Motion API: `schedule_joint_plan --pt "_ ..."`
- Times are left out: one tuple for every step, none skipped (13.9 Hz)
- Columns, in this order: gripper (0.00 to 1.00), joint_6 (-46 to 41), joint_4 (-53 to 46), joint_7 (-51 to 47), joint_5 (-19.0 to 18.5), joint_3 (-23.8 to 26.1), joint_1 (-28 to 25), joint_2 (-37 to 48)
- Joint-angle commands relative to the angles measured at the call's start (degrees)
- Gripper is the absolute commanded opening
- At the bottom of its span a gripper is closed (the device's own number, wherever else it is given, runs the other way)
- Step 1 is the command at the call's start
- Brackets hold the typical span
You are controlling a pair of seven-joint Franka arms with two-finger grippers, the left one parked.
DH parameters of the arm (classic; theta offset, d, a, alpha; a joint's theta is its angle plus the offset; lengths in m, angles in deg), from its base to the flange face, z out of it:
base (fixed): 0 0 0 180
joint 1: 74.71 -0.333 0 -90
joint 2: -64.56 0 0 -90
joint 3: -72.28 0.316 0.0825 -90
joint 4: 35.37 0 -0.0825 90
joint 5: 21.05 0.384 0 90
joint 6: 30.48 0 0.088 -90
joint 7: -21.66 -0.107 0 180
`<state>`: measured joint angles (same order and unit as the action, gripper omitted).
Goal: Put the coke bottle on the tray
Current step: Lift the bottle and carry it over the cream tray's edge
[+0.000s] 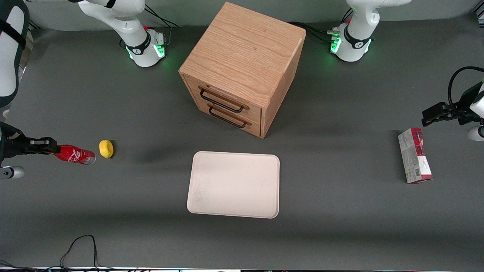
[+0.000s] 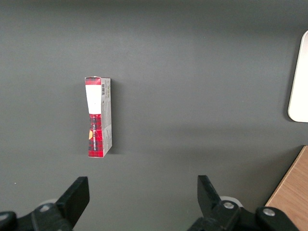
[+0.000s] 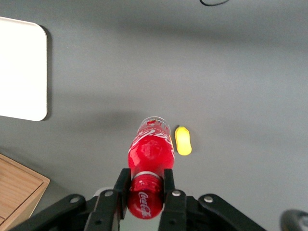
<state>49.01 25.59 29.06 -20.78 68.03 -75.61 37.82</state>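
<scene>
**Bottle gripped at the working arm's end of the table**

While the tray (image 1: 233, 184) sits flat near the middle of the table, in front of the wooden drawer cabinet (image 1: 242, 70) and nearer the front camera, the action is well off to the side. The gripper (image 3: 145, 188) has its two fingers (image 3: 169, 183) clamped on the neck of the coke bottle (image 3: 150, 153), just at the red cap. In the front view the bottle (image 1: 74, 155) shows tilted, its cap end in the gripper (image 1: 51, 146) and its clear base pointing toward a small yellow lump (image 1: 106, 149) just beside it, not touching. Bottle and tray are well apart. Toward the parked arm's end lies a red-and-grey carton (image 1: 414, 155) on its side on the dark table (image 1: 340, 211).
</scene>
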Motion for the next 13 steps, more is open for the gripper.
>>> schedule_joint_plan --pt "0.00 -1.0 -5.5 -7.6 0.4 0.0 -3.0 -5.0" --pt "0.00 0.2 -7.7 -11.5 0.6 0.2 -4.8 -7.3" --pt "0.00 1.4 -10.0 -15.2 0.8 1.9 -5.8 -10.5" --pt "0.00 3.5 -12.0 -20.9 0.7 4.7 -6.1 -13.5" --pt "0.00 6.7 -12.4 -27.7 0.6 7.4 -6.8 -14.8" --pt "0.00 10.3 -12.4 -32.6 0.4 8.5 -8.0 -16.0" --pt "0.00 12.9 -12.5 -35.3 0.4 8.4 -10.2 -17.4" --pt "0.00 16.4 -12.5 -38.7 0.4 8.5 -11.8 -18.5" --pt "0.00 20.1 -12.5 -42.9 0.4 8.5 -13.1 -19.1" --pt "0.00 22.9 -12.4 -45.1 0.4 8.6 -13.7 -20.4" --pt "0.00 24.7 -12.5 -45.5 0.4 8.3 -15.0 -21.9" --pt "0.00 25.9 -12.4 -46.4 0.4 8.2 -15.7 -22.5" --pt "0.00 26.0 -12.4 -46.5 0.3 8.1 -16.5 -22.7"
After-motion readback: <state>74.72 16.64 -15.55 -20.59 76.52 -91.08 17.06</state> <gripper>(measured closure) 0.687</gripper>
